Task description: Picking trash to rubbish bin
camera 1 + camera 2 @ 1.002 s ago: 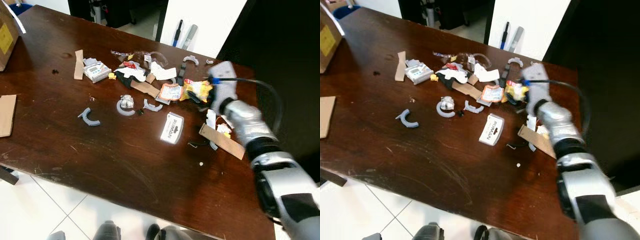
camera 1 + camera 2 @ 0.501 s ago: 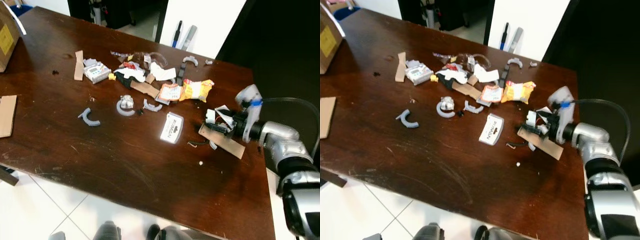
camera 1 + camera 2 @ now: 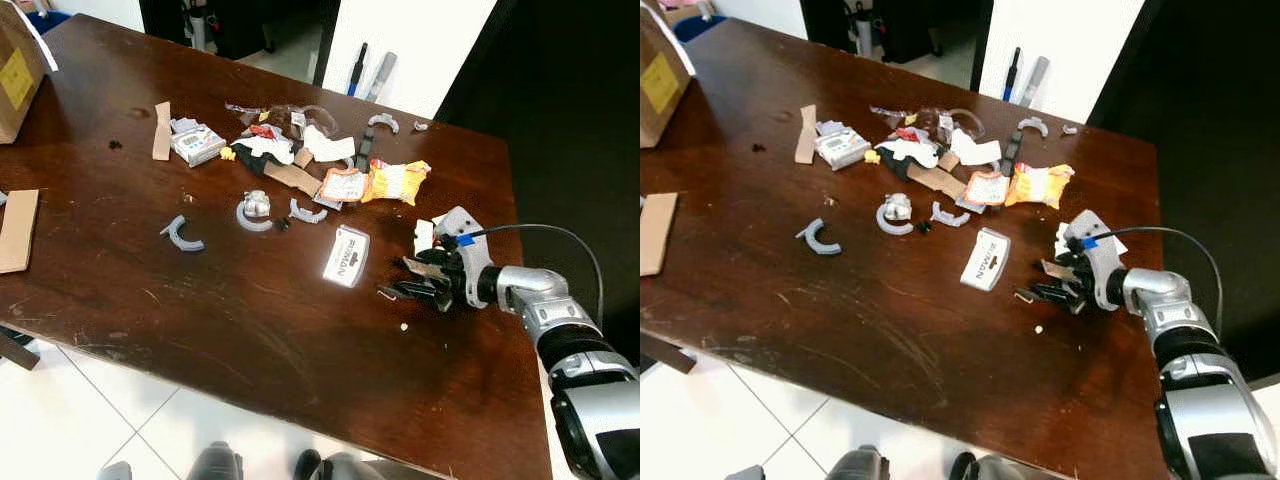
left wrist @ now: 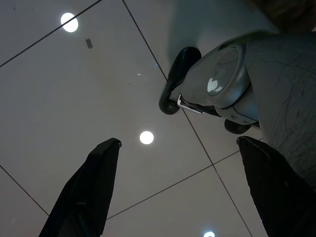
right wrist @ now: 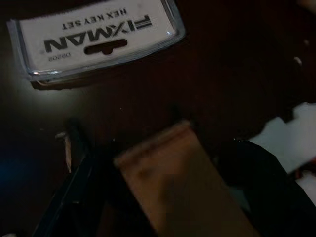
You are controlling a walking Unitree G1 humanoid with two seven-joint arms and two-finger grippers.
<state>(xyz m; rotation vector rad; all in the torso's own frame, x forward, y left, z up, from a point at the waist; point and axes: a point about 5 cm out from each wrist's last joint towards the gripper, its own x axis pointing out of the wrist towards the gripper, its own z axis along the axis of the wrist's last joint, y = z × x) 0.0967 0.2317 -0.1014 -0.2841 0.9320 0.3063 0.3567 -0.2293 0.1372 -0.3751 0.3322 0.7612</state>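
One strip of brown cardboard [image 5: 182, 182] lies between the black fingers of the right pincer [image 3: 418, 280], which sits low over the dark wooden surface [image 3: 250, 330] near its right edge; the right wrist view suggests the fingers are closing around the strip, though whether they already press on it I cannot tell. Just ahead of the fingertips lies a small dark hex key [image 3: 387, 293], and a little beyond it the white hex key set package [image 3: 346, 256]. Beside the wrist sits a scrap of white paper [image 3: 424, 236]. Farther from the pincer, an orange and yellow snack wrapper [image 3: 395, 181] and a red-and-white packet [image 3: 343, 185] start a wider heap of wrappers, cardboard bits and grey plastic arcs [image 3: 181, 235], with a cardboard box [image 3: 20, 75] well away at the far left corner. The left pincer [image 4: 173, 163] hangs idle over the tiled floor [image 4: 74, 89], fingers spread wide.

Judging by the litter, the task is barely begun: nearly everything remains to be collected, and no rubbish bin can be made out.
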